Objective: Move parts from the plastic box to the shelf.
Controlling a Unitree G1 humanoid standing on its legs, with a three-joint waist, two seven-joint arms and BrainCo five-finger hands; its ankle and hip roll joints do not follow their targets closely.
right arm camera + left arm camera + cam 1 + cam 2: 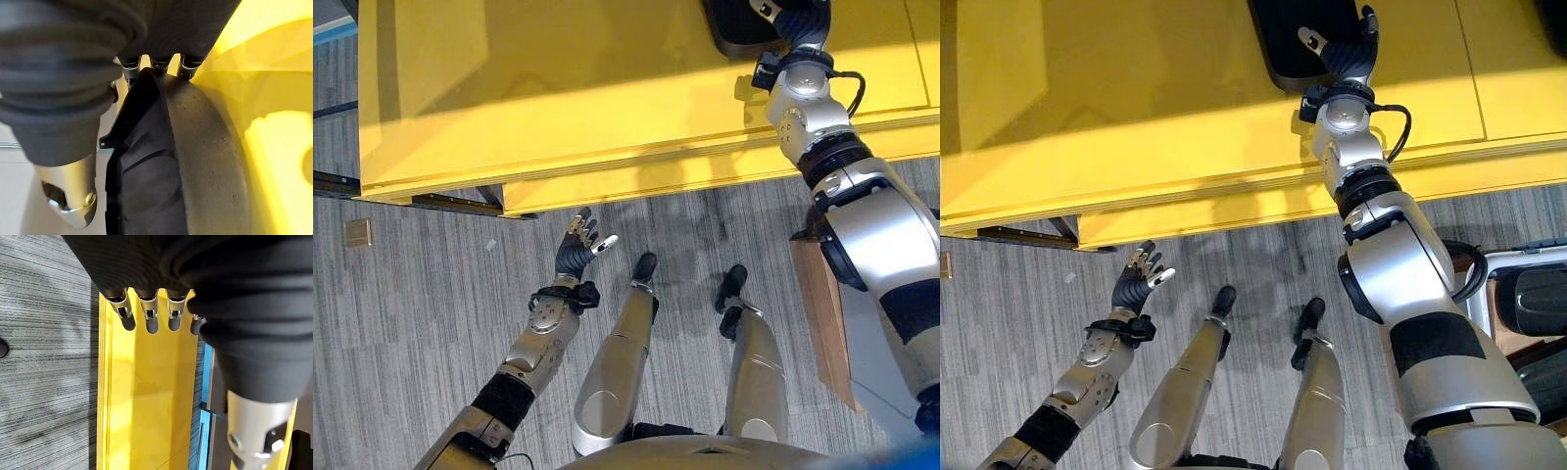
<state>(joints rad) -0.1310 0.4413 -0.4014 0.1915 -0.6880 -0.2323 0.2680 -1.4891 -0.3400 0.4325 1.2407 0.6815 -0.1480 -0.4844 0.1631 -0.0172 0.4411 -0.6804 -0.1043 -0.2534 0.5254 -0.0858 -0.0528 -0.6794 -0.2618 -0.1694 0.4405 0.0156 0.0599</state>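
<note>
— Yellow shelf (1165, 117) over grey floor (421, 294). Right hand (1347, 54)?
— Up on the shelf, fingers spread at the black part (1288, 44).
— Left hand (579, 245)?
— Low above the floor, relaxed, holding nothing, well apart from the part.

Yellow shelf (607, 88) spans the upper part of the left eye view; grey striped carpet floor (411, 323) below it.

Right hand (781, 18) reaches over the shelf's top surface, at a black part (729, 34) lying on the shelf near its far edge. Fingers cut off by the frame edge there; spread open in the right eye view, not grasping the part.

Left hand (579, 245) is off the shelf, over the floor just in front of the shelf's near edge, fingers relaxed and spread, holding nothing.

Wooden board (824, 313) stands on the floor to the right of the shelf's front edge, beside the right arm.
</note>
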